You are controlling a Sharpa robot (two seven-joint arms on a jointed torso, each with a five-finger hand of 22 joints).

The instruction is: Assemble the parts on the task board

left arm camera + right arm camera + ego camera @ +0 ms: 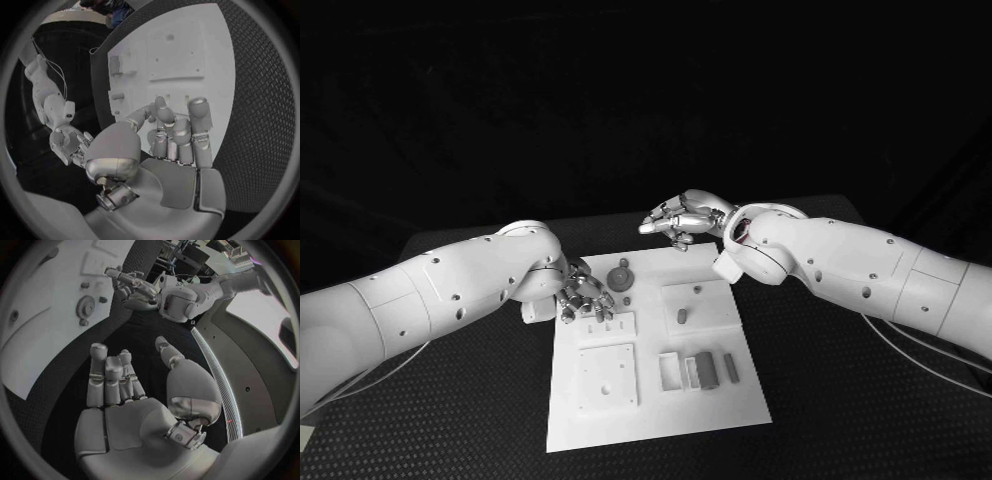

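Several grey parts [708, 369] lie in shallow recesses at the near right of the task board [661, 422]; seat each squarely in its recess. At mid-board, a small peg [682, 316] stands in the right square plate. Left hand [583, 296] hovers at the board's left edge, fingers apart, holding nothing. Farther off, a gear [620, 279] lies flat. Right hand [684, 220] hovers beyond the far edge, fingers curled, apparently empty.

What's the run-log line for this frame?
left hand: over task board far left edge, fingers down, holds nothing seen | right hand: empty, beyond board's far edge | gear: on board | phase: assembly not started
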